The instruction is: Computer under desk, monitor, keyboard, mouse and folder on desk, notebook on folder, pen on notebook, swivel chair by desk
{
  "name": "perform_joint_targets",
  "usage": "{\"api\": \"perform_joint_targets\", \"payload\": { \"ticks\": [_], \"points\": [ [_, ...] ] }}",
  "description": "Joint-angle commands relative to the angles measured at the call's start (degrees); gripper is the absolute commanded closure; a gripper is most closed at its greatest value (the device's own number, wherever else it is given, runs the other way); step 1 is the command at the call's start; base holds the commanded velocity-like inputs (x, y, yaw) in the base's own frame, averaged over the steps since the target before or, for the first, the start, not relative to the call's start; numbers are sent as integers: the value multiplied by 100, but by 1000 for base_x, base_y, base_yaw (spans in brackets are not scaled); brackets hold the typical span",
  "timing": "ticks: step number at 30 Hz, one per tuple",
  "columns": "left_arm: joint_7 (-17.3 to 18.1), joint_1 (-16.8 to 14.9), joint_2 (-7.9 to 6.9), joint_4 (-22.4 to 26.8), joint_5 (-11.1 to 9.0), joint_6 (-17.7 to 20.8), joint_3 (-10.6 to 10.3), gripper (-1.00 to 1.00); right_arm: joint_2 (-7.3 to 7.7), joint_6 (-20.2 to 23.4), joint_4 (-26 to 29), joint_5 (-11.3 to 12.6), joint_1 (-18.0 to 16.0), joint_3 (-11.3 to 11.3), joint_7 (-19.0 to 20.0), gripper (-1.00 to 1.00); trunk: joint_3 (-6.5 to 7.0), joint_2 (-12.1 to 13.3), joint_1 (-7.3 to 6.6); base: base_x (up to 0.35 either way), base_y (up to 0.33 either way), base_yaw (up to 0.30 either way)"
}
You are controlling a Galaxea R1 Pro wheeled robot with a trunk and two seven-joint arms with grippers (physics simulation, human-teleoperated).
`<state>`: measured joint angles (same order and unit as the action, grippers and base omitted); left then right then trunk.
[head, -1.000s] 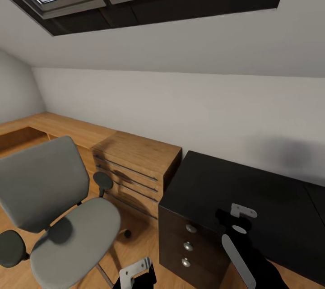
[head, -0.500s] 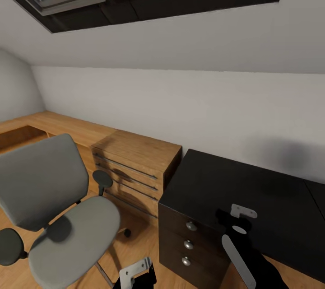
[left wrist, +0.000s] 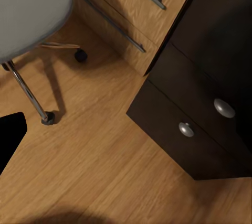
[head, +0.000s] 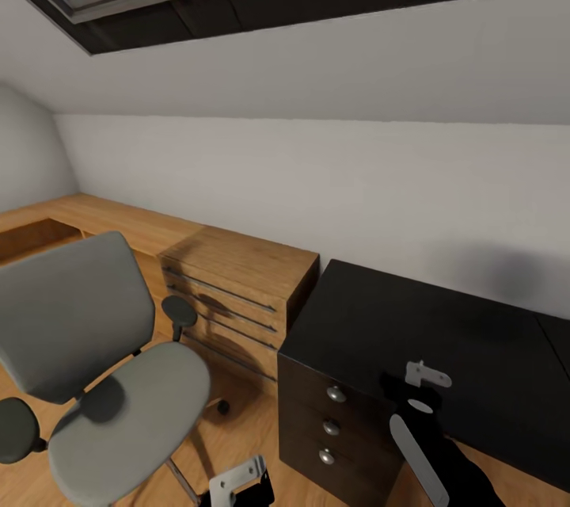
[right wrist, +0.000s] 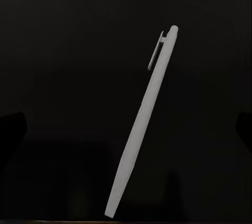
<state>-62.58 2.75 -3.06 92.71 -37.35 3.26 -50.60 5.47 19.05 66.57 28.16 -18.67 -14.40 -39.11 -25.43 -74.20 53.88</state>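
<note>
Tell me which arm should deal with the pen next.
Right. Its wrist view has the pen straight ahead against the black desk, and the right gripper sits over it. The left gripper hangs low over the floor by the swivel chair.

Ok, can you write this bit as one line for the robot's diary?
swivel chair: by dresser | desk: right of dresser | pen: against black surface, grip unclear

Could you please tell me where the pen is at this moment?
In the right wrist view the pen lies on the black top of the desk, straight ahead of the right gripper, which the head view shows over the desk's near-left corner above the drawers.
</note>
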Motion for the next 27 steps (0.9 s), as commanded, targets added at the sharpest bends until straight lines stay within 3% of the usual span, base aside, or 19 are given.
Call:
{"api": "perform_joint_targets", "payload": {
  "ticks": [1,5,27],
  "points": [
    [-31,-3,-2,10,-10,35,-9,-100,7,25,-7,29,-5,-16,-41,-100,-24,-45,23,0,0,0],
    [-44,-3,-2,10,-10,34,-21,-100,7,23,-46,31,-5,-3,-33,-100,-95,-206,111,0,0,0],
    [-59,-3,-1,10,-10,34,-37,-100,24,19,-351,32,-57,121,208,-100,-95,-206,111,0,0,0]
  ]
}}
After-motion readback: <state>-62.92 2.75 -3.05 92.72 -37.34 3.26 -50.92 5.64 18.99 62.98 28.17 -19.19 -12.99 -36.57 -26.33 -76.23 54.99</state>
